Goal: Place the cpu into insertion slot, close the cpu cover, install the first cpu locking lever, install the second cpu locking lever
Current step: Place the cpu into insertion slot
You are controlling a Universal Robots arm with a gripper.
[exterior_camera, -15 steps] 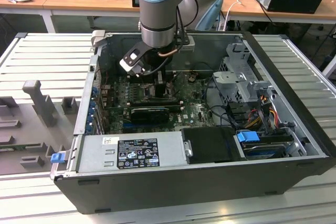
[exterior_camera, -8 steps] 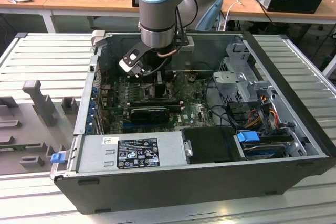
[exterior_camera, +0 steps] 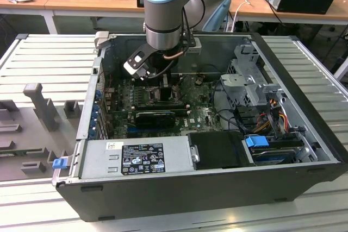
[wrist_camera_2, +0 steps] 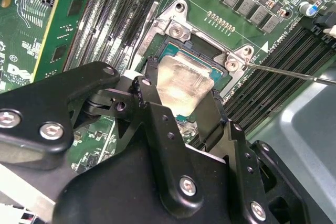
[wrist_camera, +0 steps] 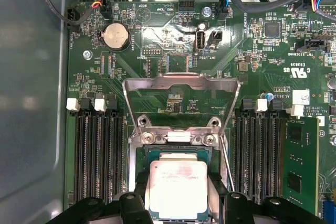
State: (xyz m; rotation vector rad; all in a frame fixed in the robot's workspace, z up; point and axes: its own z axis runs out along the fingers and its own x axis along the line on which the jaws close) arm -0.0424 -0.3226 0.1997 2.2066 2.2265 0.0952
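The cpu (wrist_camera: 178, 188), a small square chip with a silver-grey top, sits between my gripper's (wrist_camera: 178, 203) black fingers (wrist_camera: 140, 199), which are closed against two of its edges. In the second wrist view the cpu (wrist_camera_2: 181, 80) lies level over the insertion slot (wrist_camera_2: 176, 27); I cannot tell whether it is seated. The cpu cover (wrist_camera: 178, 81), a silvery frame with a window, stands flipped open beyond the insertion slot (wrist_camera: 176, 139). A thin locking lever (wrist_camera_2: 294, 72) sticks out beside the socket. In the exterior view the gripper (exterior_camera: 163, 82) reaches down into the computer case (exterior_camera: 163, 199).
Long black memory slots (wrist_camera: 97, 156) flank the socket on both sides, and a green card (wrist_camera: 302, 169) stands in one. The case's grey wall (wrist_camera: 31, 103) is close by. A power supply (exterior_camera: 136, 158), a drive cage (exterior_camera: 250, 82) and cables (exterior_camera: 272, 115) fill the case.
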